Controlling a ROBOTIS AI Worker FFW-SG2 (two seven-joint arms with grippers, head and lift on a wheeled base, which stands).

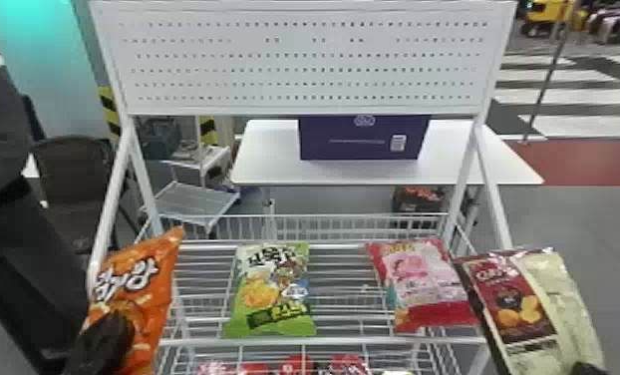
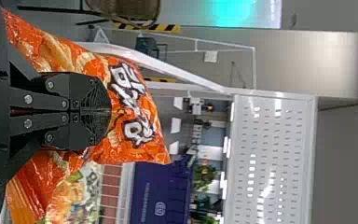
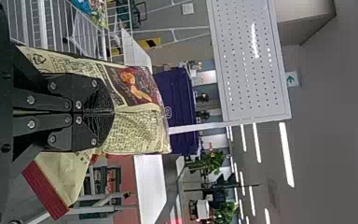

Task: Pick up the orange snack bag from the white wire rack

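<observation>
The left gripper (image 1: pixel 105 335) pinches the orange snack bag (image 1: pixel 157 294) between its jaws — the right gripper (image 1: pixel 582 368) similarly clamps a cream-and-maroon bag (image 1: pixel 565 304), seemingly mid-bag.

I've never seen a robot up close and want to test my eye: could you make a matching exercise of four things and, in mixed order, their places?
1. Orange snack bag
2. Green snack bag
3. Purple box
4. Red-and-cream snack bag

A. On the white table behind the rack
B. In the right tool
C. In the left tool
D. On the white wire rack

Pairs: 1-C, 2-D, 3-A, 4-B
</observation>
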